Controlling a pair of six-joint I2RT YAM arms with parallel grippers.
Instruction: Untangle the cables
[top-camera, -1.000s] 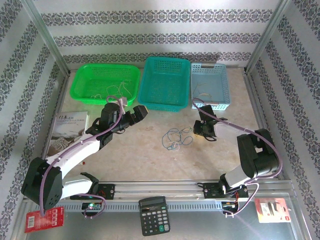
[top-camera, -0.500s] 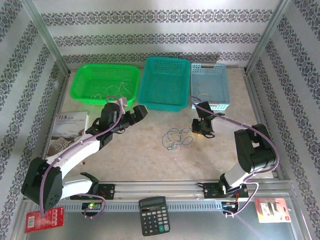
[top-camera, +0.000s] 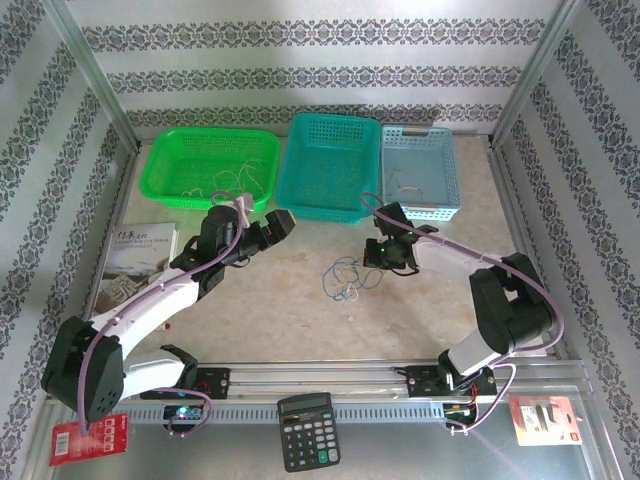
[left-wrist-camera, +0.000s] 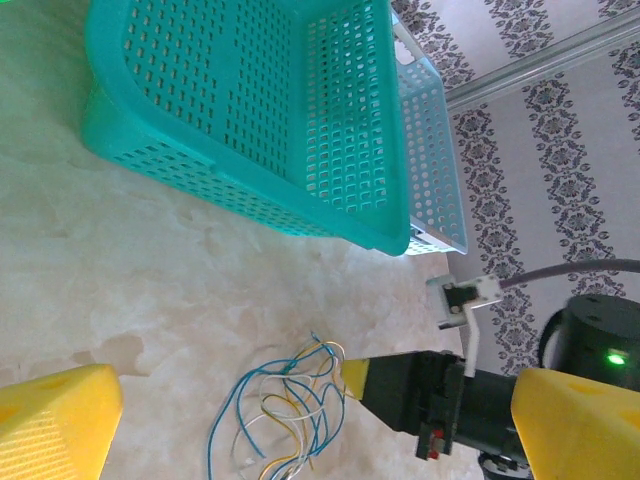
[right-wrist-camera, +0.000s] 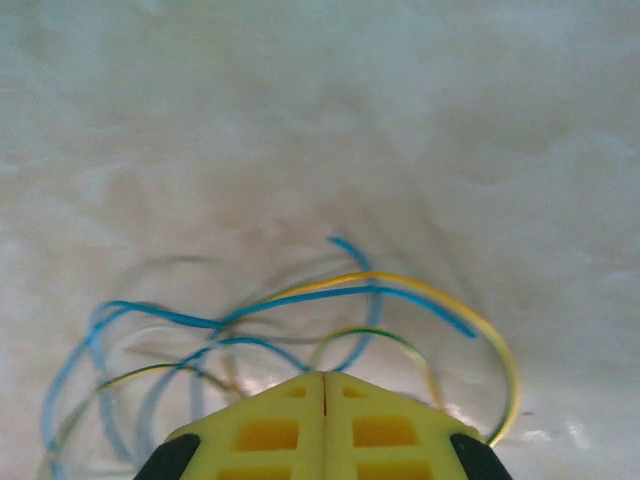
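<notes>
Right wrist: cables (right-wrist-camera: 340, 292) lie in loose overlapping loops (blue, yellow, whitish)

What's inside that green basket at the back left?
A few thin pale wires lie on the green basket's floor, toward its near right corner. The near wall hides the strip of floor just behind it.

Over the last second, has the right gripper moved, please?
Yes, the right gripper has moved left, away from the pale blue basket, up to the cables.
</notes>
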